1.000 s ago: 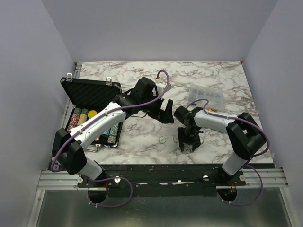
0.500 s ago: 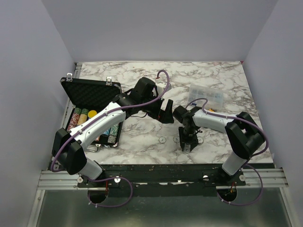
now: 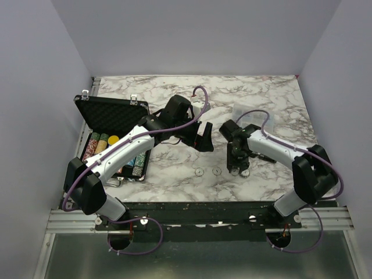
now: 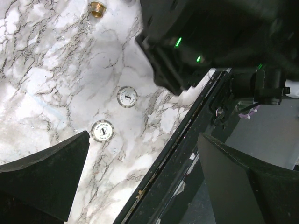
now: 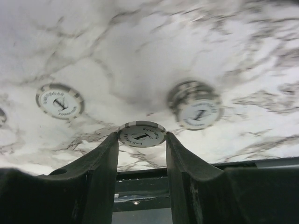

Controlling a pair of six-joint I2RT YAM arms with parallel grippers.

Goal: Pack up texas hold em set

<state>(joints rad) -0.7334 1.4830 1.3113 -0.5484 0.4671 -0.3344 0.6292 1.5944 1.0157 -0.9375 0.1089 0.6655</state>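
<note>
The black hinged case [image 3: 110,115] lies open at the left, with rows of coloured poker chips [image 3: 114,152] in its base. Small white round chips lie on the marble near the front edge [image 3: 199,171], [image 3: 217,171]. My right gripper [image 3: 238,164] is shut on one white chip [image 5: 141,133], gripped by its edges between the fingertips [image 5: 141,136]. Two more white chips [image 5: 60,101], [image 5: 196,109] lie beside it. My left gripper [image 3: 204,138] is open and empty over the table's middle [image 4: 145,186], with two white chips [image 4: 126,96], [image 4: 102,130] below it. The red card box is out of view.
A clear plastic compartment box [image 3: 253,116] stands at the back right, behind the right arm. The black front rail [image 3: 221,209] runs along the table's near edge. The left arm [image 3: 125,148] stretches over the case. A small brass fitting [image 4: 98,7] lies on the marble.
My right gripper has moved right and a little farther from the front edge. White chips that it covered now show on the marble. The left arm has not moved.
</note>
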